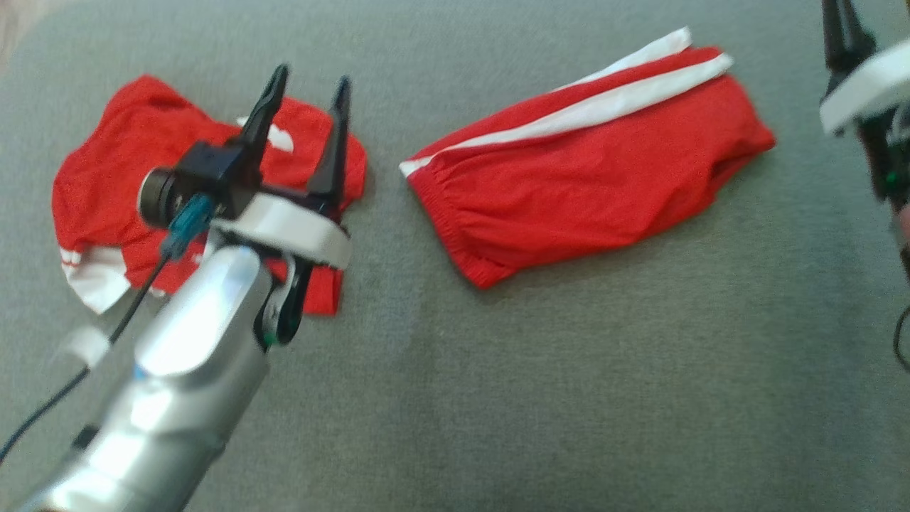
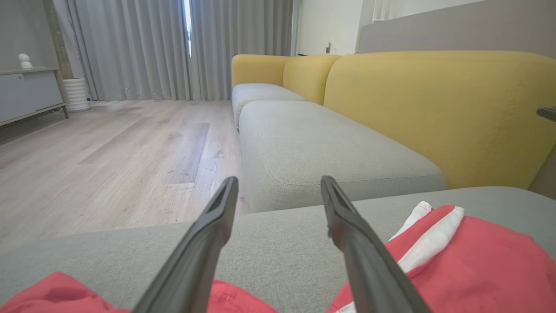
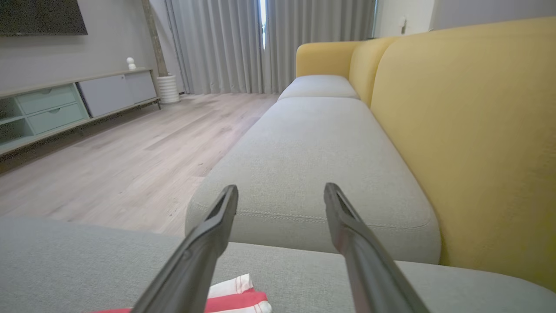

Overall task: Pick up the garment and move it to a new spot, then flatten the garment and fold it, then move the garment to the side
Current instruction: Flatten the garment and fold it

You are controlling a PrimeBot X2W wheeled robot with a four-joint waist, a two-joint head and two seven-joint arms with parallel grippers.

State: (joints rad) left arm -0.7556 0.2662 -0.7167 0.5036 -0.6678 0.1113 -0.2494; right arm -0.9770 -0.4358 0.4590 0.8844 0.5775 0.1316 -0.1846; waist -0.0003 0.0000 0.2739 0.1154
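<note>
A red garment [image 1: 583, 178] with white side stripes lies folded flat on the grey cushion, right of centre. A second red garment [image 1: 106, 171] with white trim lies crumpled at the left. My left gripper [image 1: 313, 77] hovers over that crumpled one, open and holding nothing. In the left wrist view the left gripper [image 2: 279, 180] points across the cushion, with the striped garment [image 2: 469, 261] to its right. My right gripper [image 1: 842, 21] sits at the top right edge, apart from the striped garment. In its own view the right gripper [image 3: 280, 188] is open, with a red and white cloth edge [image 3: 234, 298] low between its fingers.
The grey cushion [image 1: 569, 391] spreads wide in front of the garments. A second grey seat [image 3: 321, 165] lies beyond a gap, with yellow backrests [image 3: 469, 139] along the right. Wooden floor [image 2: 108, 161] and a low cabinet [image 3: 65, 104] lie to the left.
</note>
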